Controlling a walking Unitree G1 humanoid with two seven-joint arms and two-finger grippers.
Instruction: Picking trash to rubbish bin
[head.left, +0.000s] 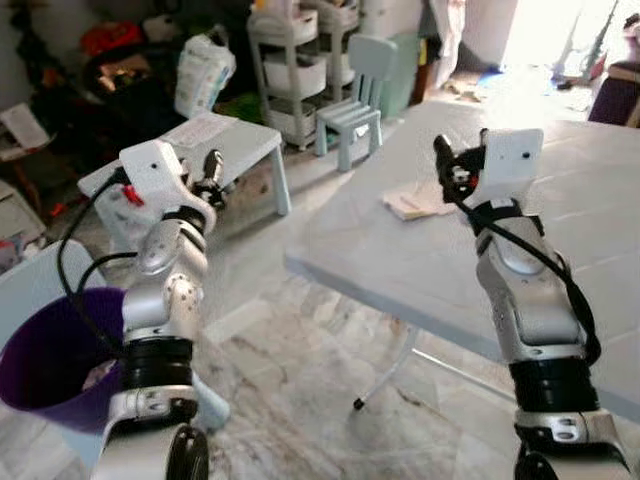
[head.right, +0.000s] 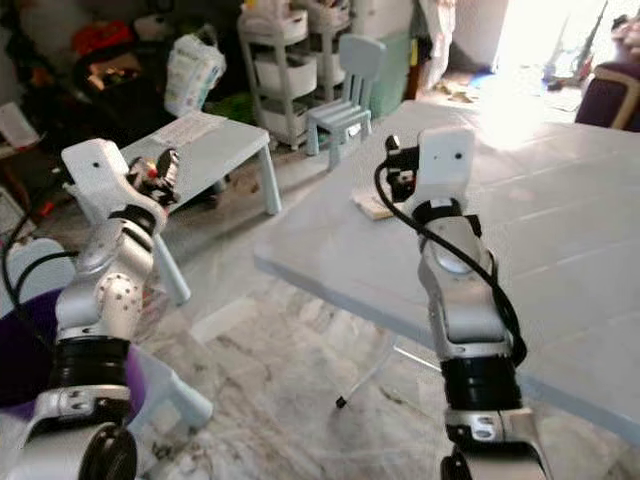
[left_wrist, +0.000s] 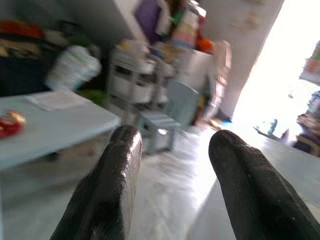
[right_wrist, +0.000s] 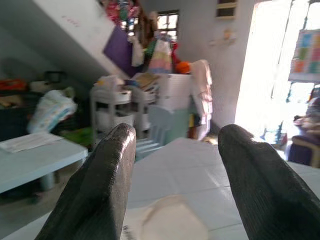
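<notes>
Right end effector (right_wrist: 172, 185) is being held raised over the grey worktop (head.left: 560, 230), fingers spread, nothing gripped; crumpled paper trash (head.left: 415, 203) is lying just ahead. Left end effector (left_wrist: 172, 190), equally spread and empty, is being held near the small low table.

Count, head views:
- Grippers: 2. Left gripper (head.left: 212, 172) at left of frame, right gripper (head.left: 447, 163) right of centre.
- Tables: 2. Large pale table (head.left: 560, 260) at right, small low table (head.left: 235, 140) upper left.
- Small chairs (head.left: 352, 105): 2, one upper centre, one under the purple bin.
- Purple bin (head.left: 50, 360): 1, lower left.
- Crumpled paper (head.left: 415, 202): 1, on the large table.
- Tiered carts (head.left: 295, 70): 2, top centre.
</notes>
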